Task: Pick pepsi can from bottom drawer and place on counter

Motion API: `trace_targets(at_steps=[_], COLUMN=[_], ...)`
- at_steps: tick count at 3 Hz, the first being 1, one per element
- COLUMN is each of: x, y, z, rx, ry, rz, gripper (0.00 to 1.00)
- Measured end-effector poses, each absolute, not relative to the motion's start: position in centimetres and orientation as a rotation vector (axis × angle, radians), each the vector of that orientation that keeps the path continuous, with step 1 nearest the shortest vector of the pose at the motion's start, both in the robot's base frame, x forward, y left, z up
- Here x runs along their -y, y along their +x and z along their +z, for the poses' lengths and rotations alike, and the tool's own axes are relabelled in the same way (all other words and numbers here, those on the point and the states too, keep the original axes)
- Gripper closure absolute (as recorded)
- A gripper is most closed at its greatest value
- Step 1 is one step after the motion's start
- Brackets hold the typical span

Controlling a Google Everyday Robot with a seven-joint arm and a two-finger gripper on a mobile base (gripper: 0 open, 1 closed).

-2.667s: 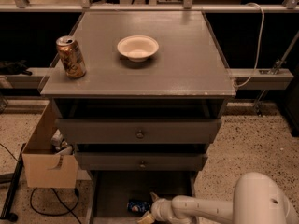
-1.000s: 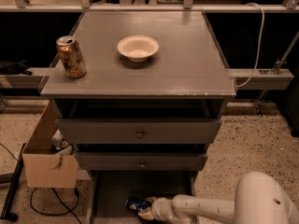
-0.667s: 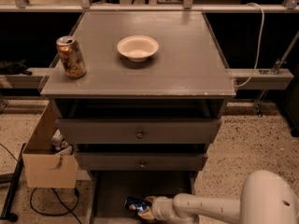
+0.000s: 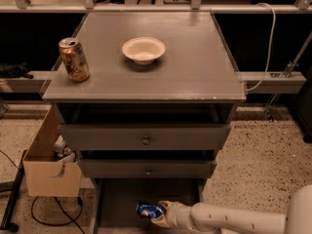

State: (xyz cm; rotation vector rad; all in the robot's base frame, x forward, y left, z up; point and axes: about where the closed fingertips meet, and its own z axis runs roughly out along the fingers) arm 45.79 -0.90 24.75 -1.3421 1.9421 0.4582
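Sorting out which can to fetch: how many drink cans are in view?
2. The gold-brown can stands on the counter, front-left; the pepsi can is held over the bottom drawer by the tool. Others may be hidden.

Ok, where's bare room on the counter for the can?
Bare: the counter right of the bowl, and the front strip before it. Crowded: left edge, by gold can. Claw is holding the pepsi can over the bottom drawer.

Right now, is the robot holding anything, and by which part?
Yes, the pepsi can, by the gripper. The gripper sits over the bottom drawer, closed on one end of the pepsi can.
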Motion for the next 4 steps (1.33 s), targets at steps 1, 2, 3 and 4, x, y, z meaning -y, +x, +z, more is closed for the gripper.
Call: trace_targets(at_steps=[1,2,3,4], x=[5.6,10.6,15.0,17.2], y=[45.4,44.6,43.1,41.1], z=[29.4,34.4,39.9,45.3], rx=[-1.927,-1.927,-1.930,-1.903], ry=[-1.335,-1.297,-1.256,-1.247], rz=[0.308,0.178,0.056,-0.026], gripper=[1.00,1.00,1.00,1.00])
